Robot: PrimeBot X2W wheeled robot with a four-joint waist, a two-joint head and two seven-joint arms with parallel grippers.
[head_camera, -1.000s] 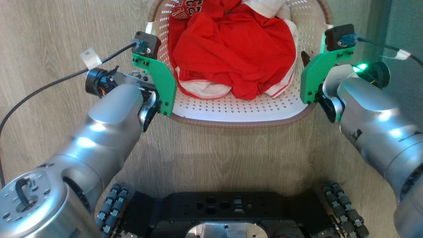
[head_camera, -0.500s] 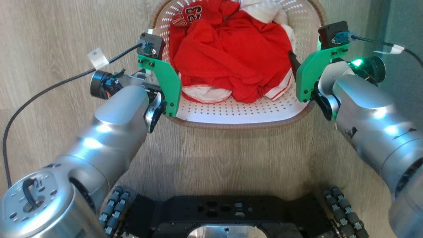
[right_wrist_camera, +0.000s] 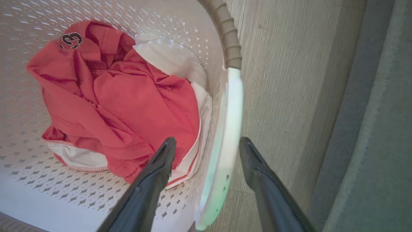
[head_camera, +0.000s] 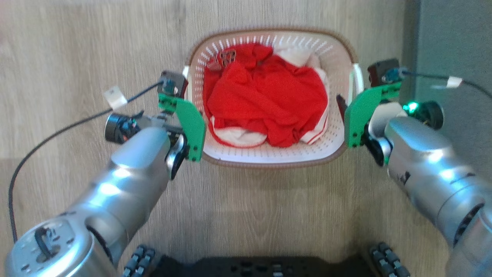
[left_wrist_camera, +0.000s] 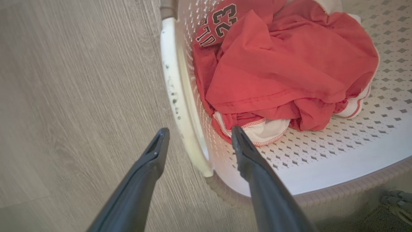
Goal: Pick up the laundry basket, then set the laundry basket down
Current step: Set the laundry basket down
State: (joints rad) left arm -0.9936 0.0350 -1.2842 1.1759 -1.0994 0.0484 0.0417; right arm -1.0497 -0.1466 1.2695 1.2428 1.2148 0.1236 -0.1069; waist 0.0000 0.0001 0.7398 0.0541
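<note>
Since the earlier frame the head camera has been drawn back; the laundry basket (head_camera: 269, 153) is seen whole on the wood-grain floor (head_camera: 246, 207). Its white handles (left_wrist_camera: 173, 80) are straddled, unclamped, by spread fingers (left_wrist_camera: 151, 158) of the left gripper (left_wrist_camera: 198, 130) and right gripper (right_wrist_camera: 207, 140), equally near. Beyond: perforated cream walls (left_wrist_camera: 322, 151), ribbed brown rim (head_camera: 276, 164), crumpled red clothes (head_camera: 265, 100); the long axis seemingly runs handle to handle.

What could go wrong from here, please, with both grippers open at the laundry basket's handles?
1. The left gripper straddles the white left handle; pulling out at a slant could hook it and drag or tip the laundry basket.
2. Its inner finger sits beside the red jersey and might snag the cloth.
3. The right gripper straddles the right handle near a grey panel; a wide outward swing could strike it.
</note>
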